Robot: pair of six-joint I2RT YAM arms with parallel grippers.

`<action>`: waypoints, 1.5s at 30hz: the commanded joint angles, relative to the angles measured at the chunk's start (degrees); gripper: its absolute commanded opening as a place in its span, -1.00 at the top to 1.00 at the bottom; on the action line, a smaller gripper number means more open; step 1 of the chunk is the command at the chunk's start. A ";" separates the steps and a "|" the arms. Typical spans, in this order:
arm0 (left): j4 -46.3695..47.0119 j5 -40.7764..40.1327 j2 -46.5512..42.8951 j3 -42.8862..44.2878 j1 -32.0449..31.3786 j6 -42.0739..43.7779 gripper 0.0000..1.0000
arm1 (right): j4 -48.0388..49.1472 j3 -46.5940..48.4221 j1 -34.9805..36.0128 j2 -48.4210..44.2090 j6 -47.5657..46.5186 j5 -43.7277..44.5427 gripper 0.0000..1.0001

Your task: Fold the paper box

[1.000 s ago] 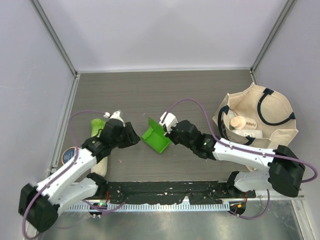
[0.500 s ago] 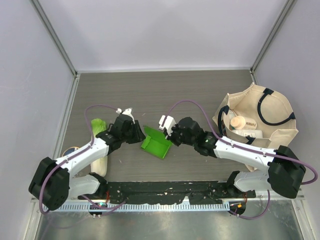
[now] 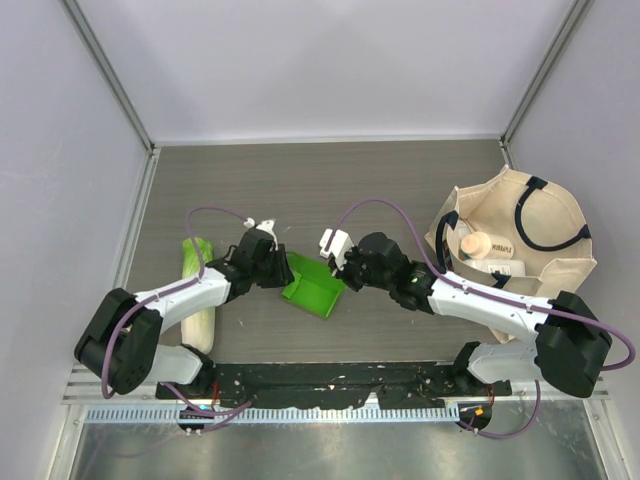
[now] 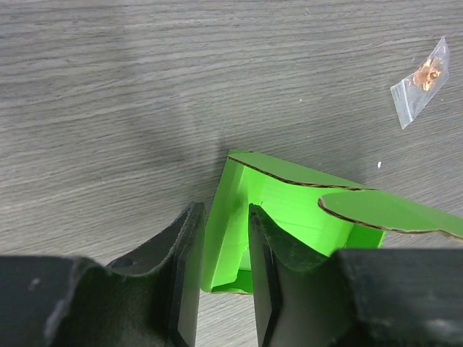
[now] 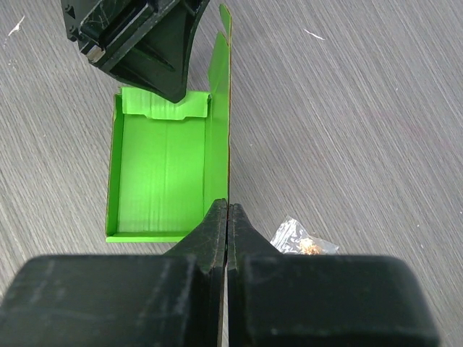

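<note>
The paper box (image 3: 314, 288) is bright green and partly folded into an open tray, lying on the table between the arms. In the left wrist view, my left gripper (image 4: 224, 213) is open, its fingers (image 4: 184, 267) standing either side of one box (image 4: 289, 199) wall. In the top view, the left gripper (image 3: 278, 266) is at the box's left end. My right gripper (image 5: 228, 206) is shut on the edge of the box's (image 5: 163, 173) upright side wall. In the top view, it (image 3: 347, 272) is at the box's right side.
A beige tote bag (image 3: 515, 235) holding a bottle (image 3: 487, 248) stands at the right. A long pale cabbage (image 3: 198, 290) lies under the left arm. A small clear plastic bag (image 5: 304, 242) lies on the table beside the box; it also shows in the left wrist view (image 4: 422, 81).
My left gripper has moved right, from beside the cabbage to the box's left wall. The box has shifted slightly. My right gripper keeps its hold.
</note>
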 commanded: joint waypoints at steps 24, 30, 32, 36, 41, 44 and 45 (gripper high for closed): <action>-6.19 -29.21 10.39 5.05 -15.74 1.36 1.00 | 1.57 3.14 0.28 1.00 17.95 15.02 0.33; -4.88 -27.64 10.92 3.13 -15.74 -1.28 1.00 | -19.88 5.99 -0.95 0.41 48.63 22.38 -0.41; -4.18 -27.20 10.39 2.86 -15.65 -1.55 1.00 | -23.82 4.13 -0.86 -2.58 54.61 23.60 -0.45; -4.44 -26.76 9.25 2.94 -15.74 -1.99 1.00 | -24.39 -4.37 -0.95 -12.51 63.15 25.28 -0.48; -4.62 -25.97 8.63 2.42 -15.74 -3.21 1.00 | -6.91 -14.93 1.24 -16.05 71.68 24.83 -0.27; -5.66 -26.41 8.46 2.42 -15.74 -3.92 1.00 | -1.03 -16.18 3.44 -11.85 73.80 28.17 -0.25; -5.76 -26.85 8.55 2.50 -15.74 -4.01 1.00 | -0.39 -16.00 4.32 -10.35 74.06 29.14 -0.25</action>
